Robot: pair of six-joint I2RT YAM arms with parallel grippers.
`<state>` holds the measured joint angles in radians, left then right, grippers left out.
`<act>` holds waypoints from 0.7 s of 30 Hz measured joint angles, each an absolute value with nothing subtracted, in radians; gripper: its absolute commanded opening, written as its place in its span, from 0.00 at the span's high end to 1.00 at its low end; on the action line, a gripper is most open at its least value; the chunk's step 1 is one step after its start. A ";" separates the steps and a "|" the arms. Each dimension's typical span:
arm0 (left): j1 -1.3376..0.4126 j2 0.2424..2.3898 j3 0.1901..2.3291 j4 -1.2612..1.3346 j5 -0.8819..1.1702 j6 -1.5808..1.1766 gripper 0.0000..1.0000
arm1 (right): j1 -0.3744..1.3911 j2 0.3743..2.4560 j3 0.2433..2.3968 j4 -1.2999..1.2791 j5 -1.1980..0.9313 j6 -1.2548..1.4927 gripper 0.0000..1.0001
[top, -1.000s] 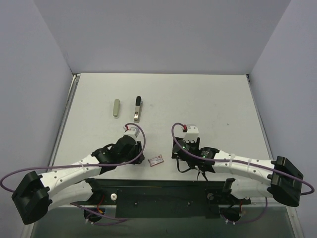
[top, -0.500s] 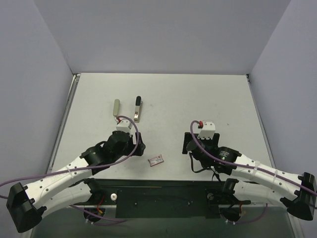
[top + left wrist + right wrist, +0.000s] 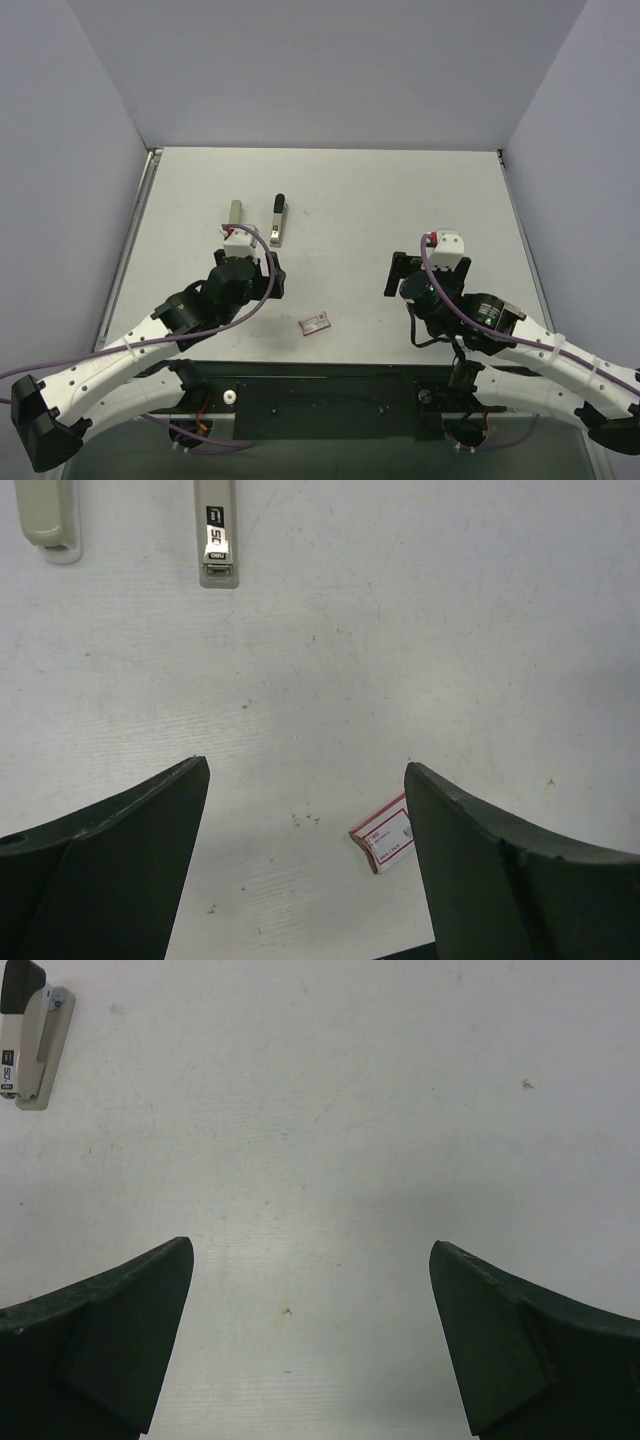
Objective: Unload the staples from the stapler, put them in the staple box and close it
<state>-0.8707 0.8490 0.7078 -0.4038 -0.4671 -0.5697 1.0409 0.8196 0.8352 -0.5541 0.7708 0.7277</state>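
**Both claws released and clear of the stapler: risks of the coming grasp**

The left claw (image 3: 247, 262) is seen spread wide, with nothing held between its fingers. The right claw (image 3: 428, 265) is likewise released and empty. It is held over the right half of the table, well apart from every object.

The stapler (image 3: 279, 222) is laid flat in the far-left part of the table. Its length is turned towards the far edge and its black tip is at the far end. It is touched by neither claw. The left claw is held just short of its near end.

A grey-beige oblong piece (image 3: 48, 515) is laid just beside the stapler on its left, parallel to it and not touching it. A small red-and-white box (image 3: 315, 323) is placed close to the near edge, between the two arms.

Several failures can be expected from here:

- **Wrong object:** the grey-beige piece could be closed on instead of the stapler, because the two lie side by side and are alike in length. The piece is also partly hidden under the left wrist in the overhead view.
- **Stapler pushed aside:** the stapler is slim and lies low, so it could be pushed or spun rather than gripped if the fingers are brought down off-centre or too shallow.
- **Table scraped:** the table could be scraped if the fingers are lowered too far.
- **Stapler dragged:** the stapler would probably have to be steadied by one claw while it is opened by the other. With the right claw so far off, it may be dragged towards the left edge before any support is given.
- **Staples scattered:** once freed, the staples could be scattered across the table.
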 measured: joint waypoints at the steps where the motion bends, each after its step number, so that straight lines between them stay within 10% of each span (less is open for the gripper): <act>1: -0.871 0.846 0.710 -0.400 -0.476 -0.561 0.10 | 1.041 0.812 0.841 -0.560 0.778 0.723 0.00; 21: -0.871 0.907 0.772 -0.355 -0.580 -0.510 0.09 | 1.040 0.883 0.968 -0.612 0.903 0.640 0.00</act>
